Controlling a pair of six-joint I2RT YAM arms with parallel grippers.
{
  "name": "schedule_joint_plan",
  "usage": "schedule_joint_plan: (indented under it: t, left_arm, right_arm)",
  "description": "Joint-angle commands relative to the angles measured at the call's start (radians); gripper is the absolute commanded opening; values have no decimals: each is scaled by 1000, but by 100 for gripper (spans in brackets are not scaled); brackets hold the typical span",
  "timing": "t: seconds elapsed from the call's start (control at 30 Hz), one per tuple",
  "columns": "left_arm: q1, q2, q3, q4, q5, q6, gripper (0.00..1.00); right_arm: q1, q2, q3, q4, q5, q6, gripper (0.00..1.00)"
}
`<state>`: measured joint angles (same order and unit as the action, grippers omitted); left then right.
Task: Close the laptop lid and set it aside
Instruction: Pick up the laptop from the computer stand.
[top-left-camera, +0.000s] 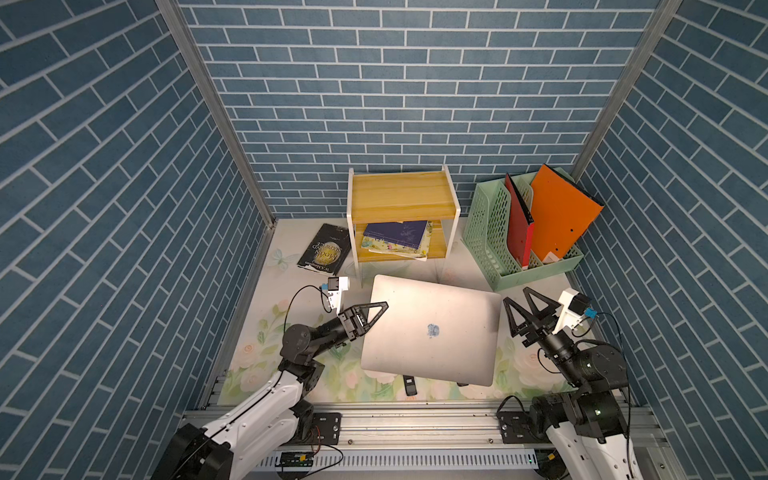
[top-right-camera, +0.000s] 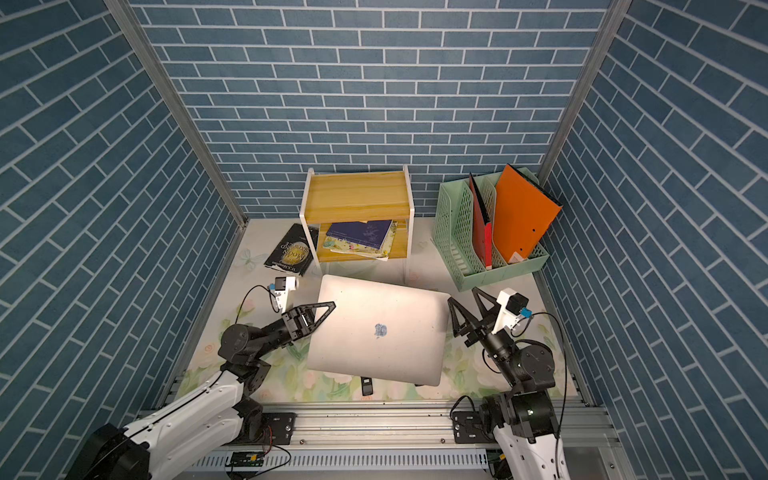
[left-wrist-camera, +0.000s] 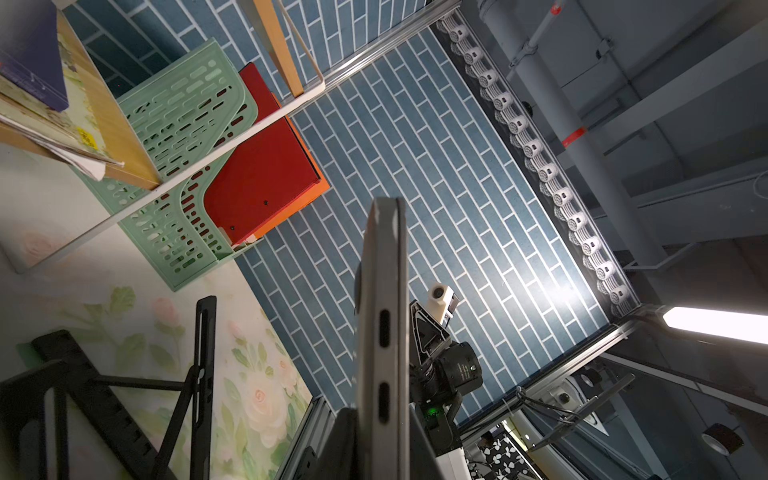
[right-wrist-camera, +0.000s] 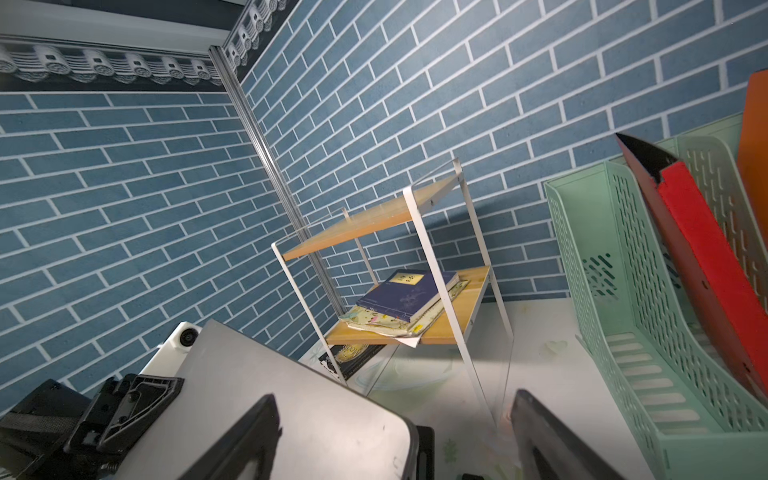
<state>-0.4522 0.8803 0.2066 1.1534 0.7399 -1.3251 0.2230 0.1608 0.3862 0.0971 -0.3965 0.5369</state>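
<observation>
Floral surface (top-left-camera: 249, 357): closed thin grey metal laptop (top-left-camera: 432, 332), long axis 9-to-3. Left gripper (top-left-camera: 380, 308) clamps its 9 o'clock edge; right gripper (top-left-camera: 516, 295), jaws wide, sits just off 3 o'clock.

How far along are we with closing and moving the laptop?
Done: the laptop lid is shut, logo up. In hand: the left gripper pinches the laptop by its left edge; the right gripper stands open beside its right edge. Left: it lies over the black stand, not yet aside.
</observation>
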Motion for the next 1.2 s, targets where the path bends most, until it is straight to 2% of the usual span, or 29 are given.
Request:
schedule_joint_plan:
  t: [0.0,0.33,0.77,1.03,1.17]
  left_arm:
    - [11,-7,84,277,-52,-111,0]
    - [39,81,133,401,-99,-179,0]
    - [90,92,191,381,-163,-195,0]
    - [113,87,249,338,-185,-195,0]
    - [115,99,287,319,-178,-197,0]
  right_arm:
    - [-3,-12,20,27,-10,53,88]
    - [-3,-89,35,-74,95,10,89]
    - [-4,-79,17,-27,25,57,89]
    - [-3,-15,-42,181,-113,205,89]
    - [-3,92,-93,491,-264,375,89]
